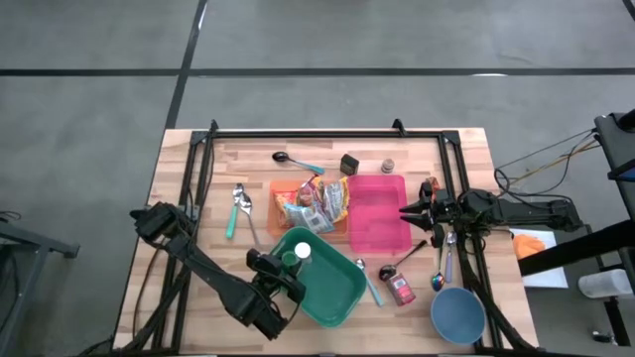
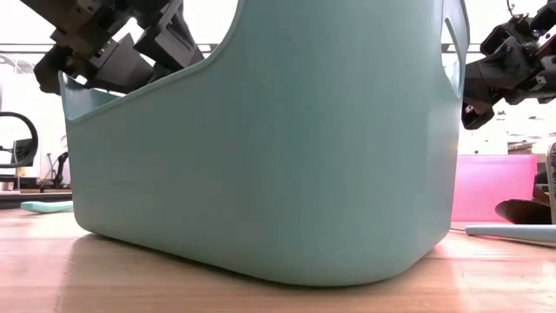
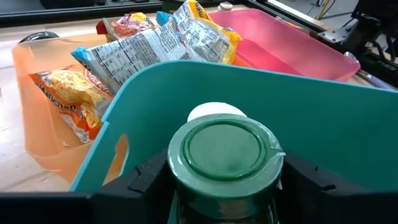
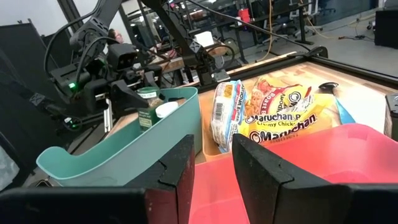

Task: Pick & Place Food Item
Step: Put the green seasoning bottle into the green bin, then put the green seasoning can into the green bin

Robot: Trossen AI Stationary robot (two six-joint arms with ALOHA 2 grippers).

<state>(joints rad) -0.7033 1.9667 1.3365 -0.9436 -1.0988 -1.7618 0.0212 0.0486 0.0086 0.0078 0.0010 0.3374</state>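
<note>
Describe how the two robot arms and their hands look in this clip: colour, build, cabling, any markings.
Both arms are dark, nearly black, built from boxy jointed segments. The left hand and right hand each end in two flat dark fingers. Black cables trail along the left arm, where a small green light glows. No readable markings show.

Looks to us like a robotics lab or workshop. We see a wooden table [image 1: 317, 149] ringed by a black metal frame [image 1: 327, 133], bare grey concrete floor [image 1: 397, 40] around the table, loose cables [image 1: 536, 164] beside it, and more black frames [image 4: 186, 25] behind it.
</note>
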